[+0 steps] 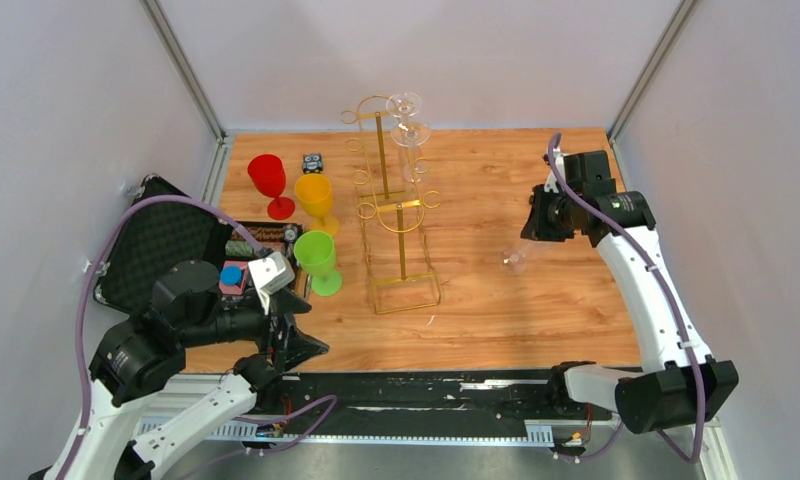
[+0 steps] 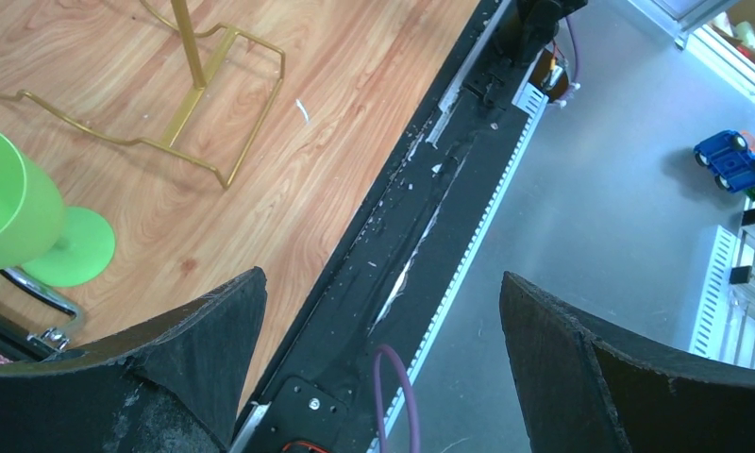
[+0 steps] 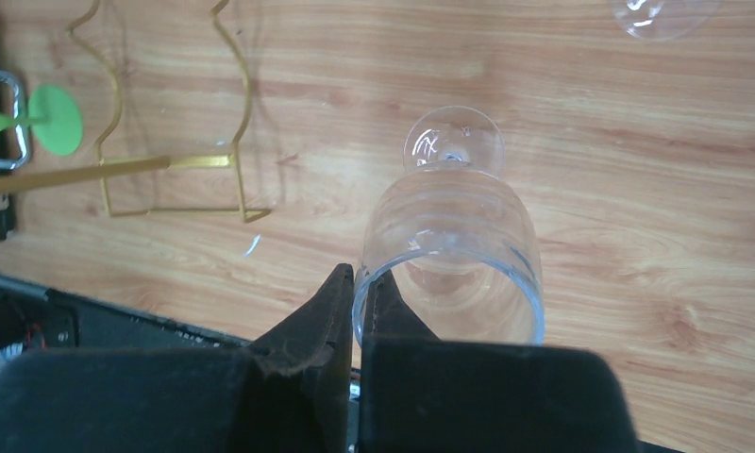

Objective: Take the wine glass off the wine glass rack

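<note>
Holding the left hand (image 2: 383, 283) wide open, with its fingers (image 2: 194, 359) spread far apart and the arm folded low near its base. Reaching forward with the right arm, pinching the wine glass (image 3: 449, 245) rim between the right hand's (image 3: 357, 283) fingers.

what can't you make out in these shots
- Top view: wine glass in the right pincer, clear and faint against the wood.
- Right wrist: clear round object, cut off by top edge.
- Left wrist: wine glass rack arms cut off; only base shows.
- Top view: small dark object, too small to identify.
</note>
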{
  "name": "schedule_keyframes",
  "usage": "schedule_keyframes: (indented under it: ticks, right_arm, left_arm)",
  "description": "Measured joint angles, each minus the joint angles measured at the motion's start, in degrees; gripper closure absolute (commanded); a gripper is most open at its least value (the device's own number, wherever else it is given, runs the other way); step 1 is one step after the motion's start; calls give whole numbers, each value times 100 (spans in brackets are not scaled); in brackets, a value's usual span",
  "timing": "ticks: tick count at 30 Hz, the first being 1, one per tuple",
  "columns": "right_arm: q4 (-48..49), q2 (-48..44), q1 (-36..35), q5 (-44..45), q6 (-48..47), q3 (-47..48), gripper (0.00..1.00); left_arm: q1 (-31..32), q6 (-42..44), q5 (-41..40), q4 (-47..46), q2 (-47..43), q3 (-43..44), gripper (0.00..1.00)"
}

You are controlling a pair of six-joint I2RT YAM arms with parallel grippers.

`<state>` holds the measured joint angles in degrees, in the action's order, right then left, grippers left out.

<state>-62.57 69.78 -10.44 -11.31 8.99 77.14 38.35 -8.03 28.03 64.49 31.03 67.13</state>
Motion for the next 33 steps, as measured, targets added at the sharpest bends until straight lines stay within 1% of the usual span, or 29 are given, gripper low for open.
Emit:
schedule_keyframes:
  ticks: [12, 15, 24, 29, 33]
  right_arm:
    - [505, 713, 1279, 337, -7, -245, 100]
    - [610, 883, 1414, 444, -7, -254, 100]
    - [809, 1174, 1491, 579, -4, -208, 99]
    - [890, 1320, 1530, 610, -11, -116, 74]
    - [866, 1377, 1547, 758, -4, -101, 62]
  left_arm:
    - [164, -20, -11, 0, -118, 0, 0]
    - [201, -20, -15, 2, -127, 0, 0]
    - [289, -20, -103, 4, -127, 0, 0]
    - [289, -20, -151, 4, -125, 0, 0]
    - [289, -20, -166, 11, -92, 0, 0]
